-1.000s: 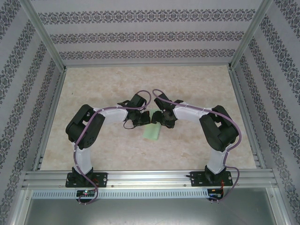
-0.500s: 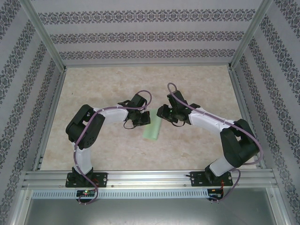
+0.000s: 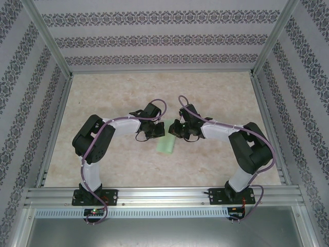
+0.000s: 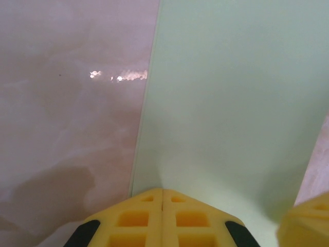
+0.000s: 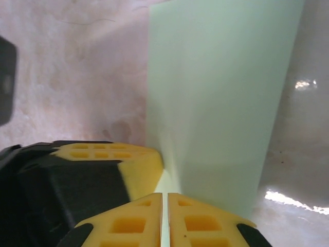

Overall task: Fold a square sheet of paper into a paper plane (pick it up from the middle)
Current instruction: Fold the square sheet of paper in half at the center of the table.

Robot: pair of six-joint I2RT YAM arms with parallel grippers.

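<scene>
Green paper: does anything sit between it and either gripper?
Nothing visible does. The left gripper is closed on one end of the green paper, and the right gripper is over it right beside. Around it there is bare tabletop.

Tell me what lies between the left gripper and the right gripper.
The green paper: in the top view its upper end sits between the left gripper and right gripper, and the left wrist view shows that gripper pinching it.
</scene>
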